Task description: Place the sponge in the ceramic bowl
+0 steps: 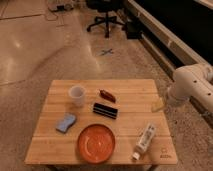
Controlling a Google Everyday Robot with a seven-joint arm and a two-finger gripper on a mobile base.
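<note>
"One arm noted. State its pose."
"White arm (192, 82) enters from the right edge of view, bent. Its rounded lower end hangs off the wooden table (130, 90) at 3 o'clock, just beside the pale-yellow chunk (158, 105) on that edge. Gripper (173, 98) is at that lower end, well apart from both task items. Whether it is spread or closed, I cannot tell."
"Sponge?"
"Sponge (66, 122): light blue, soft block with pinched wavy sides, lying flat on the table at 8 o'clock. Ceramic bowl (96, 143): orange-red, glossy, round, shallow, upright at 6 o'clock by the near edge. Sponge lies at the bowl's 10 o'clock, near but apart, not in it."
"Other items?"
"White cup (76, 95) at 11 o'clock, black bar (105, 110) at centre, white tube (144, 141) at 5 o'clock."
</note>
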